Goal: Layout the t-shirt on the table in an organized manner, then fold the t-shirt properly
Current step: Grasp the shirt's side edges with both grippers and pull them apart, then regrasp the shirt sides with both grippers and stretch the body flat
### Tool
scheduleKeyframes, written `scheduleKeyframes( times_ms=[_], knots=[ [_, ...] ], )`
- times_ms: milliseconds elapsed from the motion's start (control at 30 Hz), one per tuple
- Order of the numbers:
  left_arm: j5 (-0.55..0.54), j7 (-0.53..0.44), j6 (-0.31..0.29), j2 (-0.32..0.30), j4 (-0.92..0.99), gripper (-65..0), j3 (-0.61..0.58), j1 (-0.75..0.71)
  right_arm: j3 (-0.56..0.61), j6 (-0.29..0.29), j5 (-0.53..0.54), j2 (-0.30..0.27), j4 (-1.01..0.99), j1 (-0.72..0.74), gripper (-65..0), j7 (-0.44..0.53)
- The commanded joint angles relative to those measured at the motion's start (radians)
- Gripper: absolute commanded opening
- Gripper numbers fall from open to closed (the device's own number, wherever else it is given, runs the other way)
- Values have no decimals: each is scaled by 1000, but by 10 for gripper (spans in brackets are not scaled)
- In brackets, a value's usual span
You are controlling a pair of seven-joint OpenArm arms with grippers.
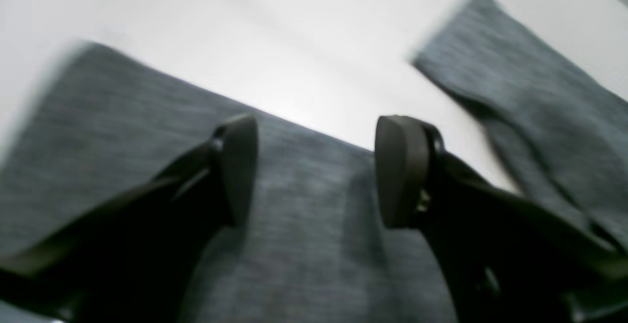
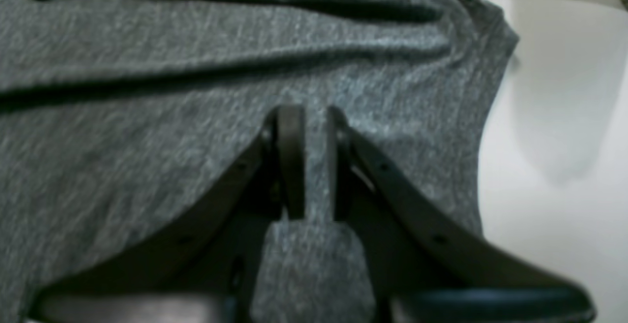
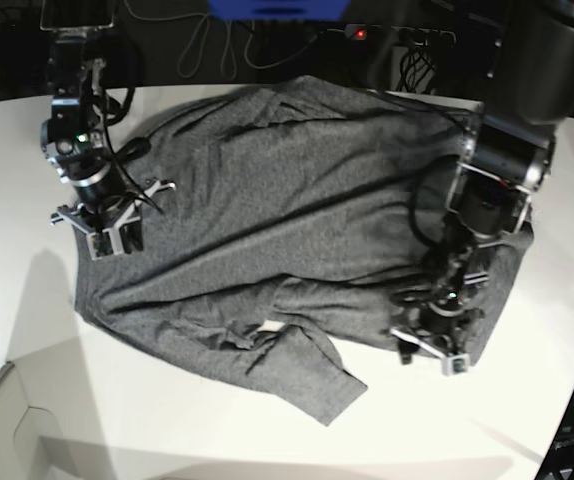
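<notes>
Right wrist: right gripper nearly shut but empty above the t-shirt.

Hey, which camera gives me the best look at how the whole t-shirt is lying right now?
The base view: it shows the whole t-shirt spread and wrinkled on the table. The right wrist view shows only creased fabric around the closed tool; the left wrist view shows blurred patches.

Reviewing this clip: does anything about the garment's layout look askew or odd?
Yes. The heather dark-grey knit t-shirt is not flat on the white table: creases run across its body, and one long sleeve lies folded askew over the near hem, jutting toward the table's front edge.
</notes>
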State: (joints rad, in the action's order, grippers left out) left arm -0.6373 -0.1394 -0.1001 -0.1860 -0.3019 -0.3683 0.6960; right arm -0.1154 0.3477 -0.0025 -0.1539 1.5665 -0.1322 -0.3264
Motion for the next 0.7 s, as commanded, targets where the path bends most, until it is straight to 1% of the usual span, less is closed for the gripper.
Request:
scheduleKeyframes(
  times_ms=[0,133,233,300,367,467,567,667],
  knots=[
    [-5,-27,-5,-10,-20,-279,4,35,-5,7,6,-13,8,18,-581,26],
    [-5,-26,-5,-36,-20,-279,4,29,-5,9,6,-25,-31,85,-581,26],
    [-5,-26,-5,-42,-20,-279,2,17,0,12,6,-45,-120,176,-581,26],
    [-5,-26,-5,-68,-13,-279,2,14,-2,57,5,-45,-208,256,-581,26],
    [-3,-26,-5,-76,-10,-279,2,14,-2,106,3,-46,-291,323,-581,26],
    [6,-26,-5,-89,-9,-279,1,14,0,143,3,-69,-400,400,-581,26],
    [7,-26,-5,-108,-9,-279,1,14,1,192,3,-72,-510,464,-581,28],
    [7,-26,-5,-109,23,-279,-1,14,1,218,3,-72,-622,530,-581,28]
  ],
)
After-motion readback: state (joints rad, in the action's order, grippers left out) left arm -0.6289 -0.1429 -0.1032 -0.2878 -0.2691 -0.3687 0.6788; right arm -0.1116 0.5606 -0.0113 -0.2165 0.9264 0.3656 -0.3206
